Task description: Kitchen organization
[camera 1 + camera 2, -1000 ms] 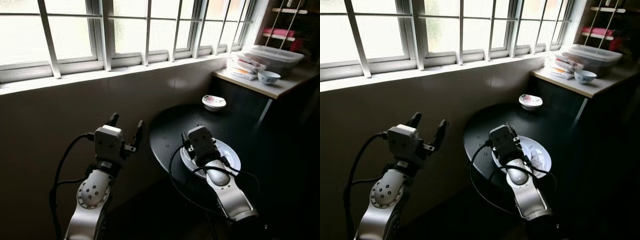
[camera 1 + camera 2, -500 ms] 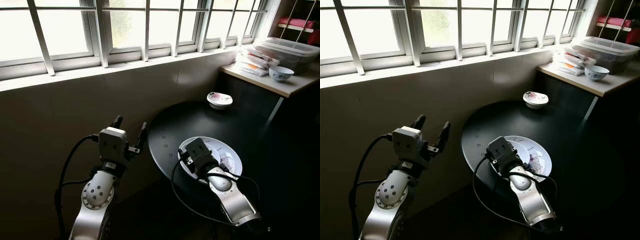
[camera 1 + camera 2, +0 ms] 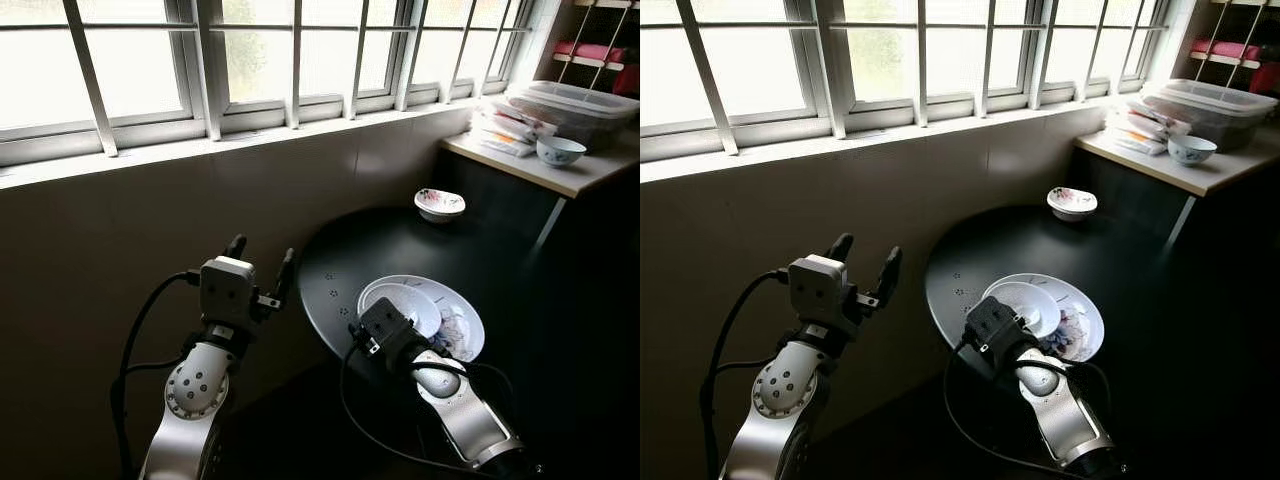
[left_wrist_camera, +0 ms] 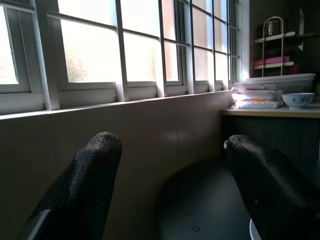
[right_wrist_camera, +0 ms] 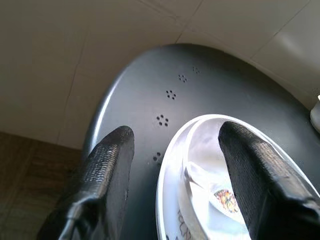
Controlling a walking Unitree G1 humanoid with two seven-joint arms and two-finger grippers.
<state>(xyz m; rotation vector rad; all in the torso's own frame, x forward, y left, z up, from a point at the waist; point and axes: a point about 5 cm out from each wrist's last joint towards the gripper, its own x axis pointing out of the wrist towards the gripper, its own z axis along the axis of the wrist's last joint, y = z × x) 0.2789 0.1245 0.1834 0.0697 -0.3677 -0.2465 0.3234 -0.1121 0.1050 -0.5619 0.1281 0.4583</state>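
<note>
- Under the long barred window (image 3: pixel 250 60), a round black bench (image 3: pixel 980 250) stands against the tiled wall (image 3: pixel 130 220).
- Near the front edge of this bench lies a large white plate (image 3: pixel 1085 310) with a floral pattern, and a smaller white bowl (image 3: pixel 1025 300) rests on its left part, tilted slightly.
- At that front edge, the right gripper (image 5: pixel 175 165) sits low, at the rim of the large plate. Its fingers (image 5: pixel 112 165) are spread wide and hold nothing; in the right wrist view the rim of the large plate lies between them, though contact cannot be judged.
- Farther back on the bench, close to the wall, sits a small patterned bowl (image 3: pixel 439 204), well apart from the plate and white bowl.
- Left of the bench, the left gripper (image 3: pixel 258 270) is raised in front of the wall, pointing up towards the window. Its fingers (image 4: pixel 85 190) are wide apart and empty.
- To the right, a pale counter (image 3: pixel 560 175) carries a blue-and-white bowl (image 3: pixel 559 150), a stack of flat packets (image 3: pixel 505 125) and a clear lidded box (image 3: pixel 570 100).
- Beyond the counter stands a wire rack (image 4: pixel 277 50) with something pink on one shelf.
- Dark floor (image 5: pixel 25 165) shows below the bench edge in the right wrist view.
</note>
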